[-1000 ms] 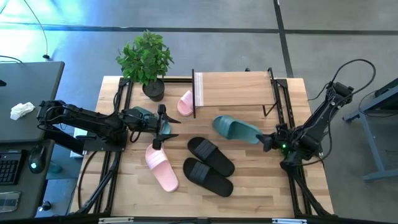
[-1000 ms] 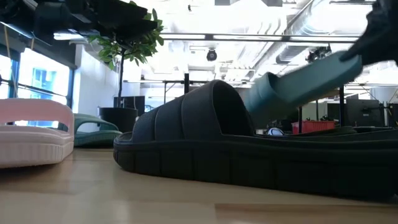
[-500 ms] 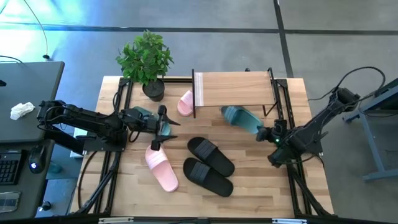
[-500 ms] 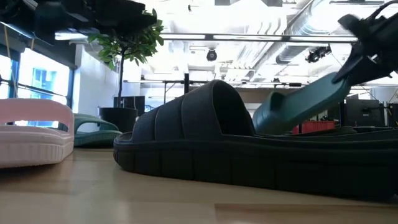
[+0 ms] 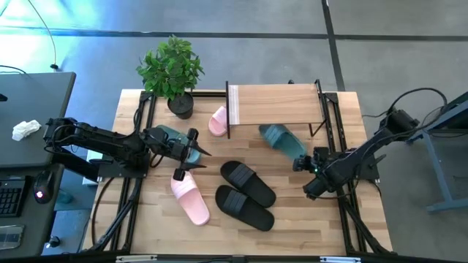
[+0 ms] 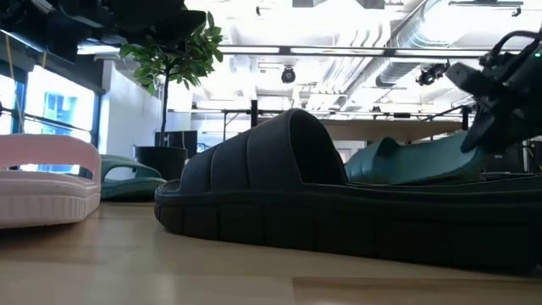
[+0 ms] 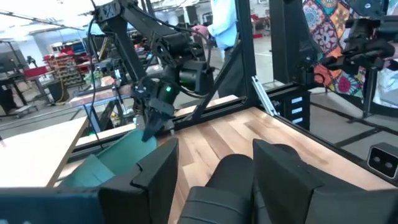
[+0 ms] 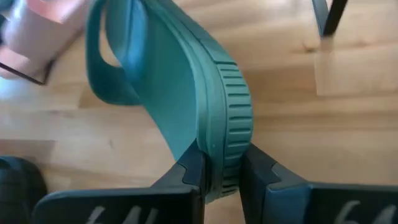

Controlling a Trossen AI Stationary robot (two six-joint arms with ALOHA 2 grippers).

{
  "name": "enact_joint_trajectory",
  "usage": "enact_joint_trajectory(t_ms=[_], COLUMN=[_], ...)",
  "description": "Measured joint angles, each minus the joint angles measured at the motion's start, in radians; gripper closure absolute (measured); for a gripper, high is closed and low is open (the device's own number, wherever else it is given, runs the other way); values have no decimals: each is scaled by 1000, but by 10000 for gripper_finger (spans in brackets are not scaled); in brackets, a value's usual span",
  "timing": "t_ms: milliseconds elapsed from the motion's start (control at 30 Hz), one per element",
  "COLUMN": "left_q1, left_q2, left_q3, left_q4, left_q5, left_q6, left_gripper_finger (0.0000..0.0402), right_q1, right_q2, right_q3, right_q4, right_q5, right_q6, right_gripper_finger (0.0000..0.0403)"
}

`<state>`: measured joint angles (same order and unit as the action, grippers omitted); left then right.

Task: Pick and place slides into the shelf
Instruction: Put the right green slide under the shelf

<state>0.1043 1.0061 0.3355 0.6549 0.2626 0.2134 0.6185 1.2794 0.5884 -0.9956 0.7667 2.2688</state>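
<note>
The left gripper (image 5: 196,151) is hovering with fingers spread, a pink slide (image 5: 190,197) just below it. The right gripper (image 5: 302,164) is pinching a teal slide (image 5: 283,139) by its heel, toe lying under the shelf (image 5: 274,104). Next, probably, it sets the slide down and releases.

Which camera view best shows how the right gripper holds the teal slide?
The right wrist view: the right gripper pinches the teal slide by its sole edge. The high view shows it small beside the shelf; the low view half hides it behind a black slide.
</note>
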Motion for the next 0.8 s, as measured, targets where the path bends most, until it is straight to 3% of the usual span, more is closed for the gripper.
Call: enact_joint_trajectory(t_ms=[400,567,800], left_q1=[0,0,0], left_q2=[0,0,0], left_q3=[0,0,0], left_q4=[0,0,0], left_q5=[0,0,0], left_q6=[0,0,0], left_gripper_finger=[220,220,220], right_q1=[-4,-3,-5], right_q2=[28,27,27], right_q3=[0,-1,-1], right_q4=[131,143,167], right_q5=[-152,-294,-356], right_q6=[-127,-233,-231], right_gripper_finger=[341,295,214])
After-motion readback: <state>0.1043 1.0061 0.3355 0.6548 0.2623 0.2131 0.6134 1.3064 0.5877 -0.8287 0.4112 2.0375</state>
